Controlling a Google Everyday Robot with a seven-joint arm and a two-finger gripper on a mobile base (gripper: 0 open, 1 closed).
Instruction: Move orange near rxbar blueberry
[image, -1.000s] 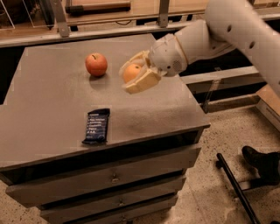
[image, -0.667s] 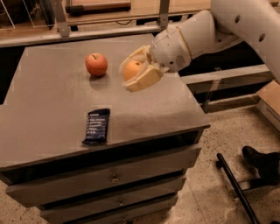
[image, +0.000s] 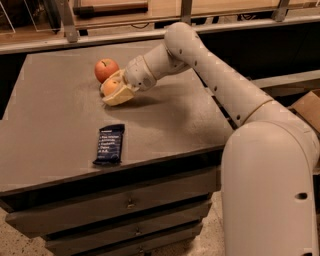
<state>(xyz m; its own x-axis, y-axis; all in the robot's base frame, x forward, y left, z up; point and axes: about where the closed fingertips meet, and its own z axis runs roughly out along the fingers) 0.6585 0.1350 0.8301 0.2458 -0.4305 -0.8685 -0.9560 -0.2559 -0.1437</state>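
Observation:
The small orange (image: 110, 87) sits between the cream fingers of my gripper (image: 116, 90), which is shut on it just above the grey tabletop, at the back middle. The larger red-orange apple (image: 106, 69) with a stem stands right behind the gripper, almost touching it. The rxbar blueberry (image: 110, 144), a flat dark navy bar with white text, lies near the table's front edge, well in front of the gripper and slightly left.
The grey table (image: 55, 125) has drawers (image: 130, 202) below its front edge. My white arm (image: 220, 85) reaches in from the right across the table's right side. A shelf rail (image: 75, 42) runs behind the table.
The gripper with the orange has moved left and lower, ending beside the apple. The arm now stretches over the table's right edge. The bar has not moved; the apple has shifted slightly back and left.

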